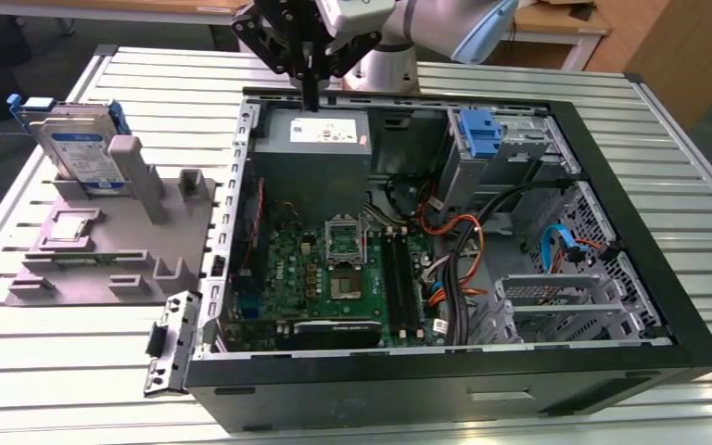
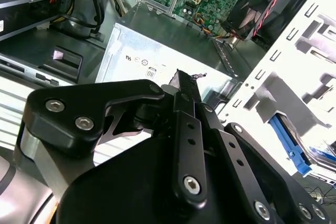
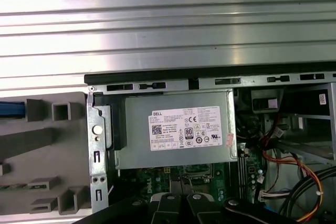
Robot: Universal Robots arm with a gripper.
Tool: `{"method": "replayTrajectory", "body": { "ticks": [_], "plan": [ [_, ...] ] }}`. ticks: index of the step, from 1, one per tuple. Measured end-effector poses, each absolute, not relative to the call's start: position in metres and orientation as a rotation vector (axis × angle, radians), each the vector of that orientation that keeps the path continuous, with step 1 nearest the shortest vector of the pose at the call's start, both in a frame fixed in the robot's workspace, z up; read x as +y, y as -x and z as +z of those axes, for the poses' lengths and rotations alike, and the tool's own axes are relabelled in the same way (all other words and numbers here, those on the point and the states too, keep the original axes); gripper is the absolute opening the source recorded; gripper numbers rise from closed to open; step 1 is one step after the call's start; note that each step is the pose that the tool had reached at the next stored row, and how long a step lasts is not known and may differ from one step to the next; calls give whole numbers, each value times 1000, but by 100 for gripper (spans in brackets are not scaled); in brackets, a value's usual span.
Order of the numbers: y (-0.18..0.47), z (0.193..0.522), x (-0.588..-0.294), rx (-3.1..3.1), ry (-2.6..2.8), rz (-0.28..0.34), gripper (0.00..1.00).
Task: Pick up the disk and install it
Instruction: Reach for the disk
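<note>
The disk [image 1: 81, 148] stands upright in a grey fixture [image 1: 108, 241] at the exterior view's left, outside the computer case. It is a silver drive with a white-and-blue label and a bright blue bracket. A strip of that blue bracket [image 2: 286, 140] also shows in the second wrist view. My gripper [image 1: 312, 97] hangs over the back edge of the case, above the grey power-supply box [image 1: 319, 134], well to the right of the disk. Its black fingers [image 2: 181, 85] are shut together with nothing between them.
The open black case [image 1: 455, 371] holds a green motherboard [image 1: 331, 269], orange and black cables [image 1: 455, 260], a fixed blue-handled drive bay [image 1: 480, 134] and a metal cage [image 1: 554, 301]. The power-supply box [image 3: 176, 129] lies below the wrist. A slatted metal table [image 1: 59, 371] carries everything.
</note>
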State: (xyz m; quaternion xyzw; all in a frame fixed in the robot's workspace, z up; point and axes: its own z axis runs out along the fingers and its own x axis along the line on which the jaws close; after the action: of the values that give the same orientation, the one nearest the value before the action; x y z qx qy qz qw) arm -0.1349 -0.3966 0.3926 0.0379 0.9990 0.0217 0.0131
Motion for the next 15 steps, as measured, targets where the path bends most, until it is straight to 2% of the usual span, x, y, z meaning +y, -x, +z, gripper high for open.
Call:
{"method": "replayTrajectory", "body": {
  "ticks": [15],
  "plan": [
    [139, 392, -396, 3112, -118, 68, 10]
  ]
}}
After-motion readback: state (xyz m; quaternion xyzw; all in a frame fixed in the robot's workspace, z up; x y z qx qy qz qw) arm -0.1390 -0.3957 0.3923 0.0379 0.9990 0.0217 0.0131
